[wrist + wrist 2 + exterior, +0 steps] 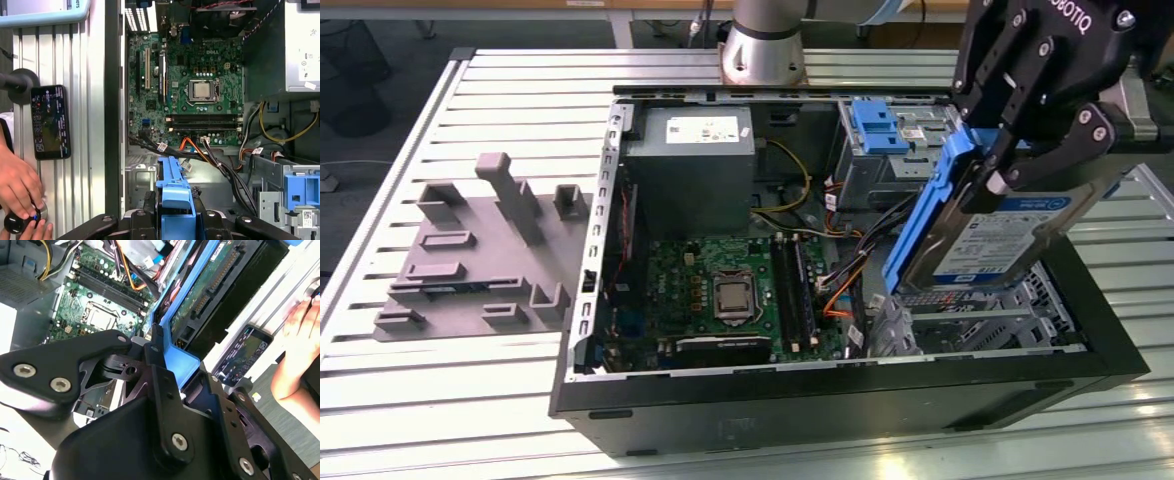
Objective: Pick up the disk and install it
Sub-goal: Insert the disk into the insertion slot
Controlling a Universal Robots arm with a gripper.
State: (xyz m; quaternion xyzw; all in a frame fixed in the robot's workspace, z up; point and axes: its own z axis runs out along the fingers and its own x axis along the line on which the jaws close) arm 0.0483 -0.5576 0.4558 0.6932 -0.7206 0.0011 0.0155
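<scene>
So the disk [998, 238] is up in the claw [1009, 166], which is clamped shut across its blue side rails, with the label side facing the exterior camera. It hangs tilted from the claw, with its low end down at the silver drive cage [974, 320] in the corner of the open PC case [854, 400]. It might be just touching the cage's edge, but I honestly can't tell from this angle. In the second wrist view the disk's [207, 287] green circuit-board underside runs away from the claw [167, 357]. In the first wrist view its blue rail [173, 192] pokes out of the claw's grip.

Down past the claw sits the motherboard [720, 290], with a tangle of cables [847, 270] between it and the cage. Farther from the claw are the grey power supply [691, 160] and, nearer, a blue bracket [877, 125]. Well away from the claw, outside the case, a grey fixture plate [474, 250] lies on the slatted table [454, 400]. Outside the case wall nearest the claw, a phone [49, 121] lies flat on the table, with a person's hand [17, 187] just beside it.
</scene>
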